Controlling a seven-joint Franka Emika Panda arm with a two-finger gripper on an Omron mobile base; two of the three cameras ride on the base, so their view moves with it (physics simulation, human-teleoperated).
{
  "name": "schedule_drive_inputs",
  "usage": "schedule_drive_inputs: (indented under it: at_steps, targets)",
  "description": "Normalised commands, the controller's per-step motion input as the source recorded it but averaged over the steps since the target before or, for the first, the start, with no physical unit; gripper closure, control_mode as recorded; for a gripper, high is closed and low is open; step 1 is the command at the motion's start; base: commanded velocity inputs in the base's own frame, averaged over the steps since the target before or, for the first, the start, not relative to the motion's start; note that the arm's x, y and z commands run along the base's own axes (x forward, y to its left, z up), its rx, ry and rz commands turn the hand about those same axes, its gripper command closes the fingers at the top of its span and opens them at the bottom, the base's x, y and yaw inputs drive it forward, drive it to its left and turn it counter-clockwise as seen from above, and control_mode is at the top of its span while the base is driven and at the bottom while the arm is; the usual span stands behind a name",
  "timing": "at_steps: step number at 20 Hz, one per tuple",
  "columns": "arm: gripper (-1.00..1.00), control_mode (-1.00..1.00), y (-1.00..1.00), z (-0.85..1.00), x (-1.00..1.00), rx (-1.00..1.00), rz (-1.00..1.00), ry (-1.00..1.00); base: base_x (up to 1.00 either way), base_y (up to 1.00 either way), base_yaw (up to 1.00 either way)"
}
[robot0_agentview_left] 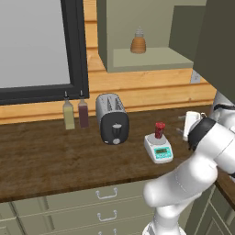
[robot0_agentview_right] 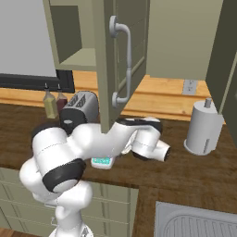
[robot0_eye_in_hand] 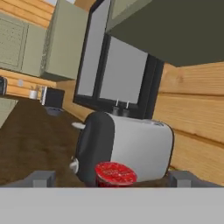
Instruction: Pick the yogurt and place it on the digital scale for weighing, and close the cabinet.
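While the yogurt (robot0_agentview_left: 159, 130) stands upright on the scale (robot0_agentview_left: 158, 148), the claw (robot0_eye_in_hand: 113, 178) sits level with it, fingers (robot0_eye_in_hand: 41, 178) spread wide either side, holding nothing. One toaster (robot0_agentview_left: 112, 118) just left of the scale. Two bottles (robot0_agentview_left: 75, 113) by the window. One orange-brown bottle (robot0_agentview_left: 138, 42) in the cabinet (robot0_agentview_left: 151, 58), door (robot0_agentview_right: 121, 60) open. One paper roll (robot0_agentview_right: 203, 127) at right.
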Motion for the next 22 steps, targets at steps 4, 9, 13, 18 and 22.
schedule_drive_inputs:
  at_steps: [4, 9, 13, 18, 22]
  targets:
    - [-1.0, -1.0, 0.11, 0.15, -0.9, 0.23, -0.09, -0.16, 0.0, 0.0, 0.0]
    - [-1.0, -1.0, 0.79, -0.02, -0.73, 0.21, -0.11, -0.16, 0.0, 0.0, 0.0]
    - [-1.0, -1.0, 0.78, 0.45, -0.88, 0.06, -0.13, -0.32, 0.0, 0.0, 0.0]
    - [-1.0, -1.0, 0.28, 0.88, -1.0, 0.01, -0.2, -0.28, 0.0, 0.0, 0.0]
    - [-1.0, -1.0, -0.1, 1.0, -1.0, 0.0, -0.25, -0.1, 0.0, 0.0, 0.0]
